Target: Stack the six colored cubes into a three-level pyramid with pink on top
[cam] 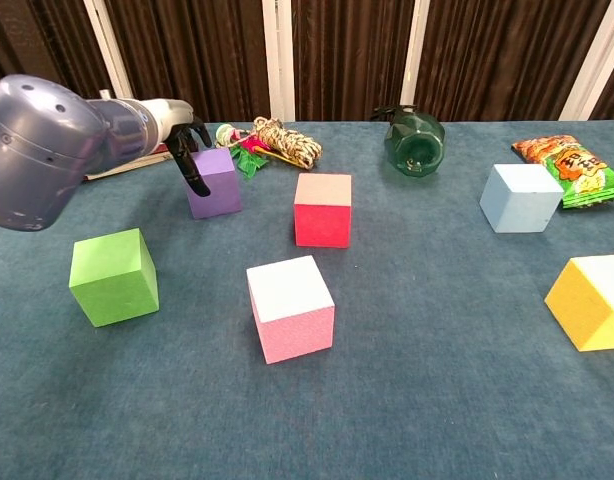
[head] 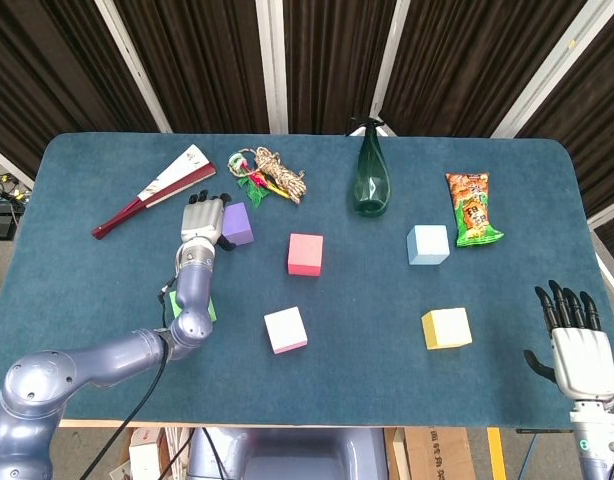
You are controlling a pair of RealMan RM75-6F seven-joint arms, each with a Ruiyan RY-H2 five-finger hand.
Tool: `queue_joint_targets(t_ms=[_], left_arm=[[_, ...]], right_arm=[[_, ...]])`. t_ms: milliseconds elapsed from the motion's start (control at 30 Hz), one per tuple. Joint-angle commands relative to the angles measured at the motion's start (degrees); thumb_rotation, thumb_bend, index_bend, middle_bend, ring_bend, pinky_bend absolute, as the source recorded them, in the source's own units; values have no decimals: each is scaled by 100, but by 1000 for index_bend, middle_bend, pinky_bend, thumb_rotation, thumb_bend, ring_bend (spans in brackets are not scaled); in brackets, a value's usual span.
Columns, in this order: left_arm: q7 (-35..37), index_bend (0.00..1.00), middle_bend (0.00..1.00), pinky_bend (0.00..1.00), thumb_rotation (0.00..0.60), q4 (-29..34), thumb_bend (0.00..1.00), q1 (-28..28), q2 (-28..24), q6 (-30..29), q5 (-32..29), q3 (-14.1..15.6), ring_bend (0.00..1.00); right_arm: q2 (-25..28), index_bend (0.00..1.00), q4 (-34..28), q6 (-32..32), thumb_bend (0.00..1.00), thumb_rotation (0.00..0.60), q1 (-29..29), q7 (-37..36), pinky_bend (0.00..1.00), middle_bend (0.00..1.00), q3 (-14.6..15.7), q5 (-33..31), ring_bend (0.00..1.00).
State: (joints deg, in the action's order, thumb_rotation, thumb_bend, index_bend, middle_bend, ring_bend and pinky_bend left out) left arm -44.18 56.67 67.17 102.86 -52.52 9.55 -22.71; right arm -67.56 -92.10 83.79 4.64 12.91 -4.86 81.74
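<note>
My left hand (head: 202,222) hovers with fingers spread at the left edge of the purple cube (head: 237,225), holding nothing. In the chest view its dark fingers (cam: 197,166) overlap the purple cube's (cam: 215,185) upper left corner; I cannot tell if they touch. The left forearm hides most of the green cube (head: 207,309), which shows fully in the chest view (cam: 112,275). The red cube (head: 305,254), pink cube (head: 286,330), light blue cube (head: 428,244) and yellow cube (head: 446,328) lie apart on the blue table. My right hand (head: 575,345) is open at the front right edge.
A folded fan (head: 152,190) lies at the back left. A rope bundle (head: 269,175), a green bottle (head: 371,175) on its side and a snack bag (head: 472,208) line the back of the table (head: 367,390).
</note>
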Motion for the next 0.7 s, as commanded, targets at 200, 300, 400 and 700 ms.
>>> queue_joint_targets(t_ms=[200, 300, 400, 700], left_arm=[[-100, 235, 251, 59, 600, -328, 335, 97, 240, 37, -12, -157, 0], [-126, 279, 290, 59, 600, -463, 346, 123, 334, 87, 27, -191, 0], [-127, 334, 336, 64, 600, -559, 380, 138, 403, 57, 110, -213, 0], [-222, 367, 363, 65, 600, -582, 400, 86, 412, -55, 258, -291, 4]], right_arm=[[2, 86, 7, -35, 241, 600, 10, -12, 36, 1, 2, -27, 58], [2, 86, 4, -40, 240, 600, 12, -15, 36, 1, -5, -46, 58], [3, 86, 5, -37, 240, 600, 10, -26, 36, 1, -6, -48, 58], [14, 86, 2, -27, 241, 600, 9, -85, 36, 1, -1, -30, 58]])
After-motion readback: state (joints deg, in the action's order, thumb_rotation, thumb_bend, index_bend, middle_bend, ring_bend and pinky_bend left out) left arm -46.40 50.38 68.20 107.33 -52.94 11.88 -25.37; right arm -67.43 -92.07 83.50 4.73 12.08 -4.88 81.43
